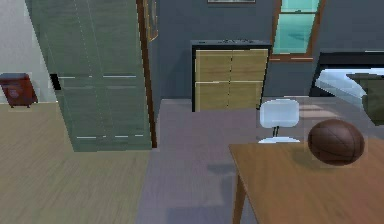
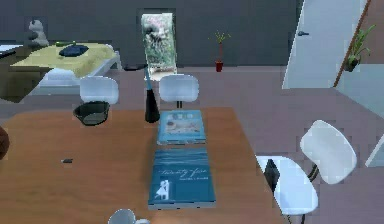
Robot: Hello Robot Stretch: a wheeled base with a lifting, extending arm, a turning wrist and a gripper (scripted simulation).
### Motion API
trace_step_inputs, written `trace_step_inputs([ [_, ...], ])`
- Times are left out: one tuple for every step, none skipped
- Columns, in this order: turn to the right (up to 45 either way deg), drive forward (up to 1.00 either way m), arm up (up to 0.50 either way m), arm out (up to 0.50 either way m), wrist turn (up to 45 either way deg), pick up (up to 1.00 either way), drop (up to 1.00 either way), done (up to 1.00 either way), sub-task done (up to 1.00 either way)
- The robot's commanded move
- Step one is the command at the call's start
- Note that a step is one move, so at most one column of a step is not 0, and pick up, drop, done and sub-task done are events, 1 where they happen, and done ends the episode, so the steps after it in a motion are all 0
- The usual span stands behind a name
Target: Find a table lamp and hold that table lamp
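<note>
Two books (image 2: 181, 178) lie on the wooden table (image 2: 60, 140) beside a dark bottle (image 2: 152, 103). We cannot tell the gripper's state.

Dark brown sphere (image 1: 337, 141); tan dresser (image 1: 231, 78); teal book (image 2: 182, 182); white chair (image 2: 328, 150)

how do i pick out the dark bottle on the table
Start at the wooden table. Near its far edge, between a dark bowl and a light blue book, stands the bottle. It alone is tall, slim and upright; its neighbours sit low or flat.
</note>
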Motion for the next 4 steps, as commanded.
trace_step_inputs([
  [0.0,0.0,0.38,0.0,0.0,0.0,0.0,0.0,0.0],
  [0.0,0.0,0.0,0.5,0.0,0.0,0.0,0.0,0.0],
  [0.0,0.0,0.0,0.0,45.0,0.0,0.0,0.0,0.0],
  [0.0,0.0,0.0,0.0,45.0,0.0,0.0,0.0,0.0],
])
